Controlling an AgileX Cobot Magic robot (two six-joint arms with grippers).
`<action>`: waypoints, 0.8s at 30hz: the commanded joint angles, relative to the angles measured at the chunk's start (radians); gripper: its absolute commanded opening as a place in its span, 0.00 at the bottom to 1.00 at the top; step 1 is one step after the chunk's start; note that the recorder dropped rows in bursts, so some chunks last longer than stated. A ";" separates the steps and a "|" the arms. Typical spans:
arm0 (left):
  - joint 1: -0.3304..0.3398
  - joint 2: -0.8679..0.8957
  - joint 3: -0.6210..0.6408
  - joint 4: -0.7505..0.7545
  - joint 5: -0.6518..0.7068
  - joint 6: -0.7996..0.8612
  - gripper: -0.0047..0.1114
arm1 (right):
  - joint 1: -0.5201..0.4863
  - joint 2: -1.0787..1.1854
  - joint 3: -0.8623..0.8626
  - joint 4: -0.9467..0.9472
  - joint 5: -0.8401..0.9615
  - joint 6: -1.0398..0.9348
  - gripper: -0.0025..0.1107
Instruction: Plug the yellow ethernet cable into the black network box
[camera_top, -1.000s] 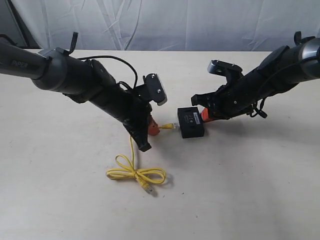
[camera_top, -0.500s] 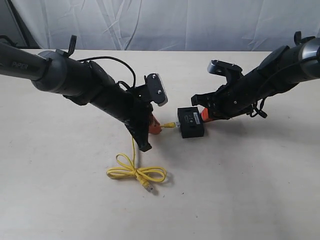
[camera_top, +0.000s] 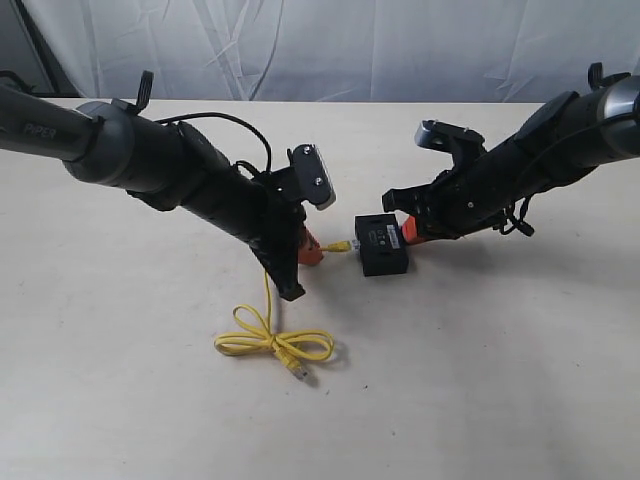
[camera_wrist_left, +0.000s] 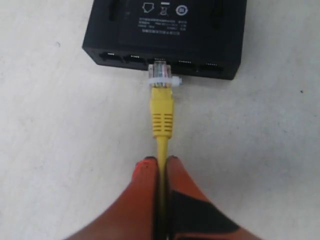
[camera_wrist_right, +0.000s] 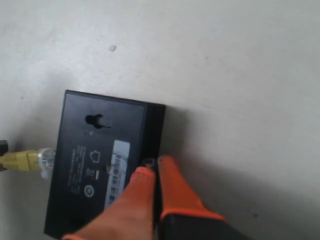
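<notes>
A pale table is spreading before white drapes. The black network box is lying at the middle, the yellow ethernet cable looping nearer. From my left wrist, my left gripper is pinching the cable behind its plug, which is sitting at a port. From my right wrist, my right gripper is closed, pressing against the box's edge.

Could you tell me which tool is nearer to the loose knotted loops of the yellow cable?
Left. The left tool sits just above the loops; the right tool is beyond the black box.
</notes>
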 joint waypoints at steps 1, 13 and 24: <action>0.000 0.004 0.005 -0.018 -0.005 0.002 0.04 | 0.002 -0.003 -0.004 -0.002 0.004 -0.043 0.02; 0.000 0.042 0.005 -0.040 0.017 0.002 0.04 | 0.002 -0.003 -0.004 0.002 -0.005 -0.065 0.02; 0.000 0.041 -0.039 -0.034 0.069 0.008 0.04 | 0.002 -0.003 -0.004 0.013 -0.003 -0.140 0.02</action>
